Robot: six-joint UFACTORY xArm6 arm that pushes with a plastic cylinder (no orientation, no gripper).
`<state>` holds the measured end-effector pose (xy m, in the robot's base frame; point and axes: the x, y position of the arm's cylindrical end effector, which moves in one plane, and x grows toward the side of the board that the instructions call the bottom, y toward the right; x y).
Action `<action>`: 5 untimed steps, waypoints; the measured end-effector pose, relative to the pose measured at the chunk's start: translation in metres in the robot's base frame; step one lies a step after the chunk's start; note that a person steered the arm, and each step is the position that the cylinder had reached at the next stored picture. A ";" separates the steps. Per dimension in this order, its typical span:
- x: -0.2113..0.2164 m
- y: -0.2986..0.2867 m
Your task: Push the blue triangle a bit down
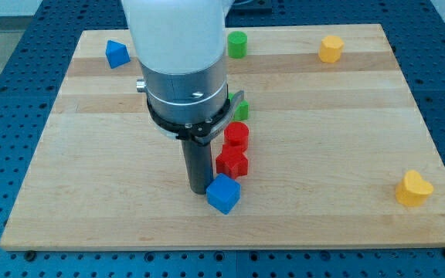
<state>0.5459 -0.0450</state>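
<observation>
— Since you want the blue triangle [117,54] lower, where's my tip [200,190]?

— Low centre, touching the blue cube [223,193]. Your triangle sits top-left, well apart. No claw here, only a rod.

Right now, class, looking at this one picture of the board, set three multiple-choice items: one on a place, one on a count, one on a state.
1. Where is the blue triangle?
A. the view's top left
B. the view's bottom right
C. the board's middle

2. How many yellow blocks lie on the board?
A. one
B. two
C. four

3. How does my tip stand to the blue cube?
A. far off
B. right beside it, on its left
C. on top of it

Answers:
1 A, it sits near the top-left corner.
2 B, one yellow block at the top, another at the right.
3 B, the rod ends close against the cube's left side.
</observation>
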 end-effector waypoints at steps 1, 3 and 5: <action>0.000 0.009; 0.000 0.009; -0.016 -0.053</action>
<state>0.5294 -0.0984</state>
